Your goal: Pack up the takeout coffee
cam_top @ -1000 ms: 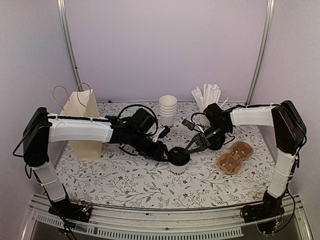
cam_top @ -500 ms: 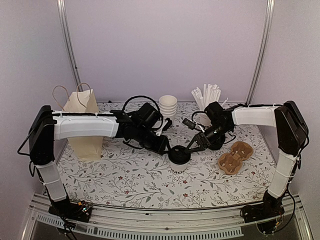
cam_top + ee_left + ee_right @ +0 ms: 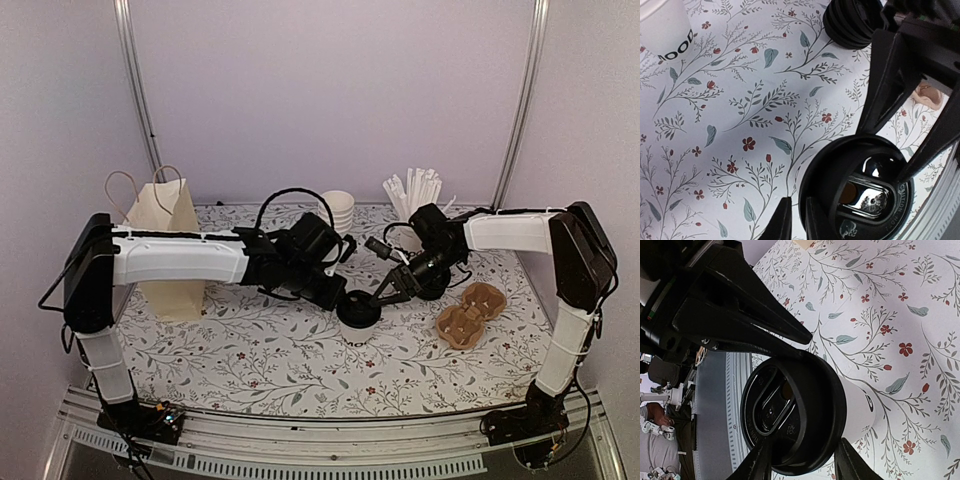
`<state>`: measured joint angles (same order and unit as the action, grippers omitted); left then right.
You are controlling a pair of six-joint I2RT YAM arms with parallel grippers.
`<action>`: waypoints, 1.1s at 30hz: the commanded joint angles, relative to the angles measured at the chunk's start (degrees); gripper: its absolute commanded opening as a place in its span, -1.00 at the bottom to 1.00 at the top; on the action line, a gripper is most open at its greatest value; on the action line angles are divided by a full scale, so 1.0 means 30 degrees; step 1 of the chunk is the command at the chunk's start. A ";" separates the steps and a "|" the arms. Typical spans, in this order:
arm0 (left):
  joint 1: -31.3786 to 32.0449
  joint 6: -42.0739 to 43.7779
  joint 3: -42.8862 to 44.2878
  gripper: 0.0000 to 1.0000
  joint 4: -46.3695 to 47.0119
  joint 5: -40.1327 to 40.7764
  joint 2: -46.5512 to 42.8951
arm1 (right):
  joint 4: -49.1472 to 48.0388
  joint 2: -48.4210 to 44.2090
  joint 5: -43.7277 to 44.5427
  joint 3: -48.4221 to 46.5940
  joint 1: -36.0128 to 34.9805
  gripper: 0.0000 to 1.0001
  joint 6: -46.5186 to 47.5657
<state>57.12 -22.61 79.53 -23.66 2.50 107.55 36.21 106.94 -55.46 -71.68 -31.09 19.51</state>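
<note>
One cup (image 3: 860,407) | left fingers (image 3: 782,225) nearly together, tips touching black lid (image 3: 790,415) rim | right fingers (image 3: 852,465) part open at lid

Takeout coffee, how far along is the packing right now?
Done: one cup wears its lid. In hand: left gripper and right gripper both meet at that lid. Still to do: the cardboard carrier sits empty, the paper bag stands apart at far left, stacked cups wait unlidded.

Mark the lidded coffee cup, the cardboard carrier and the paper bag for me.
lidded coffee cup (image 3: 358,307): top view, on its black lid.
cardboard carrier (image 3: 461,323): top view, its nearer half.
paper bag (image 3: 165,212): top view, upper front face.
</note>
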 commanded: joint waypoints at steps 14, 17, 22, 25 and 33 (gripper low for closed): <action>-0.0317 0.1222 -0.0376 -0.52 0.3455 -0.3994 -0.0356 | 0.2159 -0.1732 0.0831 0.0468 -0.1150 0.07 0.2538; -0.0505 0.1189 -0.0343 -0.48 0.3332 -0.4322 -0.0198 | 0.2192 -0.2005 0.1122 0.0247 -0.1150 0.16 0.2581; -0.0704 0.1226 -0.0535 -0.42 0.3540 -0.4408 -0.0698 | 0.2547 -0.2120 0.1855 -0.0409 -0.1129 0.36 0.2721; -0.0862 0.1358 -0.0574 -0.37 0.3621 -0.4224 -0.1094 | 0.2547 -0.2138 0.2296 -0.0781 -0.1064 0.37 0.2683; -0.1465 0.1781 -0.1796 -0.14 0.3695 -0.3409 -0.2419 | 0.3382 -0.2105 0.2720 -0.2248 -0.0710 0.54 0.3269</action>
<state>54.24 -18.48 76.16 -13.96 -9.37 103.96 44.23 102.50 -48.51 -75.48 -33.85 27.22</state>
